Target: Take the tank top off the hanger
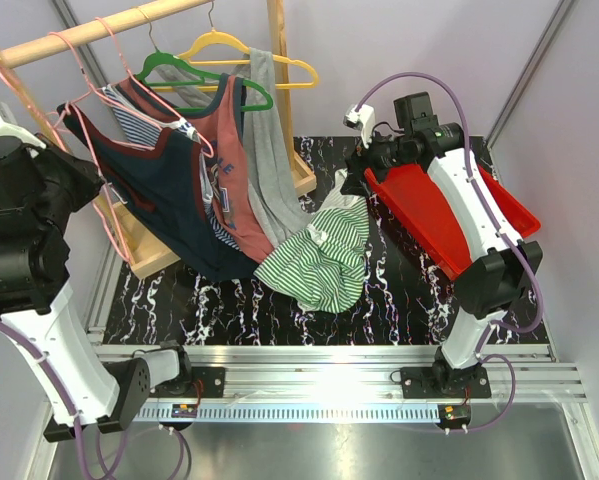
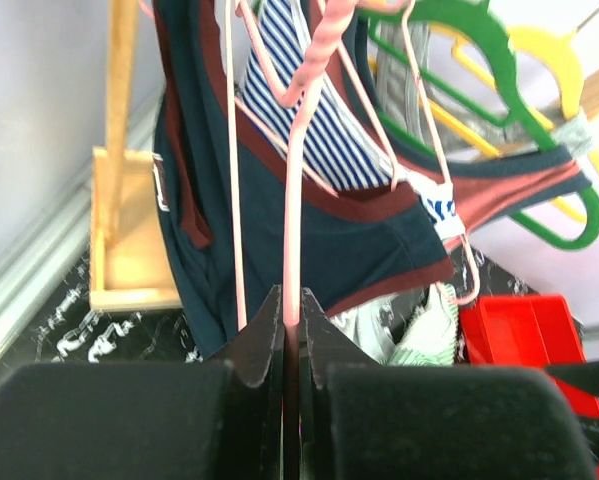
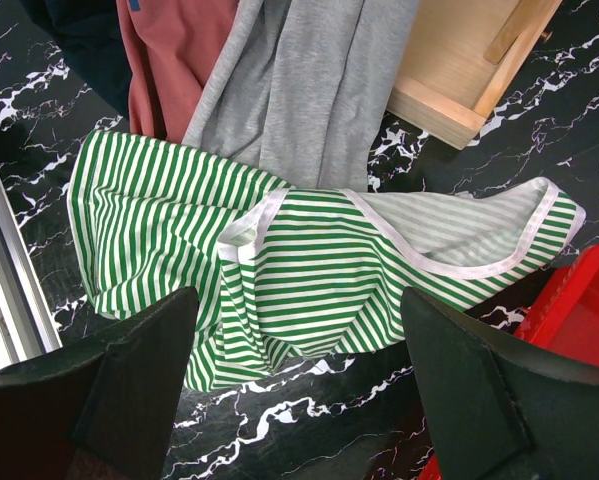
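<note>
Pinching the thin wire of the pink hanger with the left gripper, closed down to almost nothing at the lower centre of the left wrist view. Hanging from another pink hanger: the navy tank top, draped and tilted, with maroon trim along neck and armholes and a blue-and-white striped top showing inside it. Hanging in the upper left of the overhead view, sagging toward the black marble table, with the pink wire reaching up toward the wooden rail.

Hanging just to the right of it: a rose-coloured top by a green hanger, then a grey top by a yellow hanger. Lying crumpled on the table at centre frame, under the grey top's hem: a green-and-white striped top.

Hovering above that striped heap with the right gripper, spread wide and gripping nothing, fingers filling the lower corners of the right wrist view. Sitting at the right of the overhead view, partly under the right arm: a red bin.
</note>
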`<action>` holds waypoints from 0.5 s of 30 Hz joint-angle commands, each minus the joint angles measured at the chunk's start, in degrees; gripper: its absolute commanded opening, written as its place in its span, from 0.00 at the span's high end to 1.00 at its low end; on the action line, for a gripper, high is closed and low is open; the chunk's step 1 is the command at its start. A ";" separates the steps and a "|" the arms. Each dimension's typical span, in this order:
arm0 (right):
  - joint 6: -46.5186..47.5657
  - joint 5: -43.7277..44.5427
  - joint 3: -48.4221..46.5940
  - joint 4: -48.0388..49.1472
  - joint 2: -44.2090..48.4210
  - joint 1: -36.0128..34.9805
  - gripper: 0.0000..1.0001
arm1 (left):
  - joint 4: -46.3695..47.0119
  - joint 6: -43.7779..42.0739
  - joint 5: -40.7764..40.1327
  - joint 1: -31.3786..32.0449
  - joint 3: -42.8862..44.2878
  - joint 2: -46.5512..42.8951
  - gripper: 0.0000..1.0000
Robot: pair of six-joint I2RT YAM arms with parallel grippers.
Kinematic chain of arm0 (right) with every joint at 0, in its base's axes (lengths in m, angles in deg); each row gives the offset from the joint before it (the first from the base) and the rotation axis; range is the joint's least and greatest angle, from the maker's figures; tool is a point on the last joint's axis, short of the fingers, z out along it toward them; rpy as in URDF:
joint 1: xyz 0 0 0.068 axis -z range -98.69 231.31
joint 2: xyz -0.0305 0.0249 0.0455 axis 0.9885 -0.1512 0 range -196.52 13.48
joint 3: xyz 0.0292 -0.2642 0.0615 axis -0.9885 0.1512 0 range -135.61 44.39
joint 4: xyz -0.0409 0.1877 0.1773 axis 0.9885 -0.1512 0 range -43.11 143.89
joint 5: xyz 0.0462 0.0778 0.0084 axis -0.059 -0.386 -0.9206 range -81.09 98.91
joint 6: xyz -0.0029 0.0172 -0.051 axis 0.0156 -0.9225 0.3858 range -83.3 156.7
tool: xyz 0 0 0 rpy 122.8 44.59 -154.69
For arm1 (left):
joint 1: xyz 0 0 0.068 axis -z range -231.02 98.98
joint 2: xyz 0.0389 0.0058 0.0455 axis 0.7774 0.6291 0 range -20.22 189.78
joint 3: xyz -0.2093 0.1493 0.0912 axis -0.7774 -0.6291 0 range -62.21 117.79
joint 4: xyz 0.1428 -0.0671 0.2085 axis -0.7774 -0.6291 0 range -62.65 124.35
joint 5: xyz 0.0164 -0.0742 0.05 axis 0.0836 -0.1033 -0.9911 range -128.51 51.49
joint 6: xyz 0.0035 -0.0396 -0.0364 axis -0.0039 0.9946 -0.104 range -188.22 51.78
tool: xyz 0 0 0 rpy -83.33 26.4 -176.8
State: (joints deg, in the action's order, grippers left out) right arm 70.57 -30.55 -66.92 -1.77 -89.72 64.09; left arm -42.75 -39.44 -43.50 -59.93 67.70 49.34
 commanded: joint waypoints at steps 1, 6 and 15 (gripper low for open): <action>0.85 0.88 -2.60 -0.15 -0.07 -0.72 0.10 | 2.30 -2.58 -4.93 0.64 2.28 0.93 1.00; 0.85 0.88 -2.16 -0.06 -0.07 -0.63 0.10 | 5.02 -5.13 -7.48 0.64 1.93 3.12 1.00; 0.85 0.70 -1.02 0.73 0.54 -0.63 0.10 | 12.85 -7.50 -10.21 0.64 2.19 6.90 1.00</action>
State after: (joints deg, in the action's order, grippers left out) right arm 70.59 -30.55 -66.92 -1.74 -89.72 64.09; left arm -37.09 -44.58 -51.00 -59.53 68.60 56.18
